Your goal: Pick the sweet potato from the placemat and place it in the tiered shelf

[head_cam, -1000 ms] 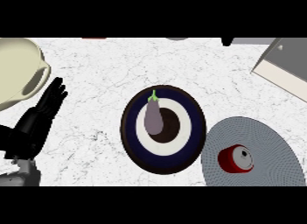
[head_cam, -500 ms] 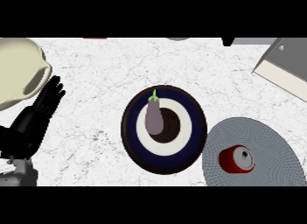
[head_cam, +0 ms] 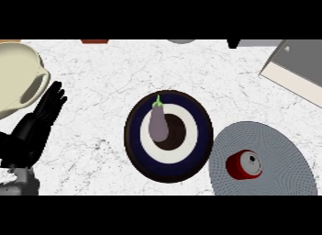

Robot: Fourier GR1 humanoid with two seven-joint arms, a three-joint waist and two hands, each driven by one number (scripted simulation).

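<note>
Far left: big cream vessel (head_cam: 11, 78), cut off by the view's edge, can't tell bowl or jug. Just near of it, the left hand (head_cam: 24, 137) is at the left edge, fingers straight and pointing far, holding nothing, resting. Right hand doesn't show anywhere.

Marble counter (head_cam: 102, 69) runs across. Centre: dark navy placemat (head_cam: 137, 153) with a white ring and dark middle. What looks like an eggplant (head_cam: 158, 125) lies on it, green stem toward the far side. Likely the task's sweet potato.

Right of the navy placemat, almost touching its rim: round grey woven placemat (head_cam: 282, 147), its near edge cut off. On it, toward its left-near part, a red rounded item (head_cam: 243, 165) with a pale grey face turned up. It doesn't read as a sweet potato; it's a drink can, not the target.

Handling the sweet potato, as a guess: small, stiff, light, rounded sides so it may roll. Best taken from above, fingers and thumb across its sides. Its underside is hidden.

Far right: corner of the tiered shelf (head_cam: 305, 69), grey top, cream edge, mostly out of view, tiers not visible. Small scraps along the far edge are too cropped to name.
</note>
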